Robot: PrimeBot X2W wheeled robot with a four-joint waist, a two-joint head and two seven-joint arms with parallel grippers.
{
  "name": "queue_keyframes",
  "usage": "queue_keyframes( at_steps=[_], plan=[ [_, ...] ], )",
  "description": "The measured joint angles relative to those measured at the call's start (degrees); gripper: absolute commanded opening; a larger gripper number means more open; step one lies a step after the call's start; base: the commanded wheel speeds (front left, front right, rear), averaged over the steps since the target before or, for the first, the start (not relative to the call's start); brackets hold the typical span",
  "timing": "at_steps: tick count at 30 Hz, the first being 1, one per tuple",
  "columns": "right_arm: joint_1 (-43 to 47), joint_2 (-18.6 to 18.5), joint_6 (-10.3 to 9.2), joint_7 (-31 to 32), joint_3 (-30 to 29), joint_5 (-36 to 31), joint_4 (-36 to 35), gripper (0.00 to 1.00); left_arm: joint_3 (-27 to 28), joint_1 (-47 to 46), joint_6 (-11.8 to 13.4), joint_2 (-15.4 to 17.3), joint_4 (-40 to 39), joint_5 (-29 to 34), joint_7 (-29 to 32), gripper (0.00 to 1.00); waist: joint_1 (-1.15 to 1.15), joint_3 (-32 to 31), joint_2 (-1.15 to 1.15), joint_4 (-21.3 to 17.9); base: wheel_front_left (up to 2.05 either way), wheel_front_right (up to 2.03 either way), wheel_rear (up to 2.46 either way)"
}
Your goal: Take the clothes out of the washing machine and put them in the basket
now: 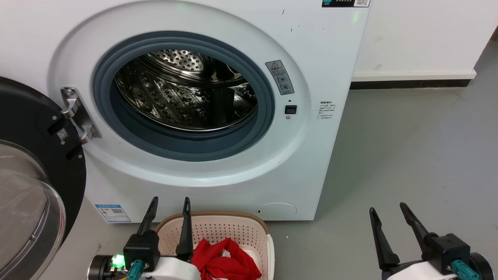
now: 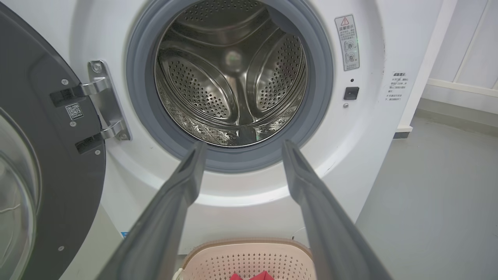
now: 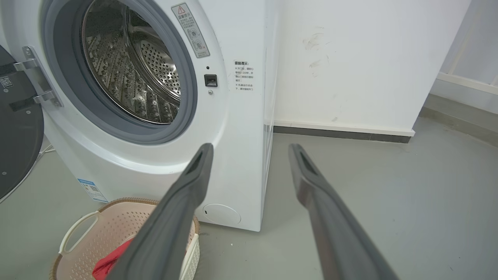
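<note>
Since the clothes (image 1: 227,260) lie bunched in the basket (image 1: 233,229), toward its right side, and the drum (image 1: 186,93) of the washing machine (image 1: 311,163) shows bare perforated steel in the head view and both wrist views, I judge the task as good as done. The basket stands on the floor (image 1: 408,155) close against the foot of the machine, below the porthole, and the door (image 1: 35,128) stands swung wide to the left. The left gripper (image 1: 171,199) hangs over the basket's left rim, fingers spread and holding nothing, pointing toward the machine; the red heap lies just beside and below its wrist, toward the robot's right, behind the fingertips rather than ahead of them. The right gripper (image 1: 387,207) is likewise spread and empty, well apart over the floor, so the left arm is much the nearer. The heap is crumpled, with no long axis to speak of. Any further move probably calls only for drawing both arms back.
</note>
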Motion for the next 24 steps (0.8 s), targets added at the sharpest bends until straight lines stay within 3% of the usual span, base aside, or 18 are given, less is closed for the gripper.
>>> queue_keyframes(
  at_steps=[1,6,24],
  plan=[
    [0.01,0.00,0.00,0.00,0.01,0.01,0.07,0.00,-0.03,0.01,0.01,0.04,0.08,0.00,0.04,0.00,0.00,0.06,0.00,0.01,0.00,0.00,0.00],
    [0.68,0.00,0.01,-0.01,0.24,1.26,2.11,0.00,0.04,1.33,-0.11,0.01,2.13,-1.12,0.33,0.00,0.00,0.10,0.00,0.01,0.00,0.00,0.00],
    [-1.83,-0.87,0.00,1.69,-0.11,23.05,5.24,0.00,2.86,0.07,-2.96,0.12,3.79,-21.64,4.28,0.00,0.00,0.32,0.00,-0.01,0.00,0.00,0.00]
  ],
)
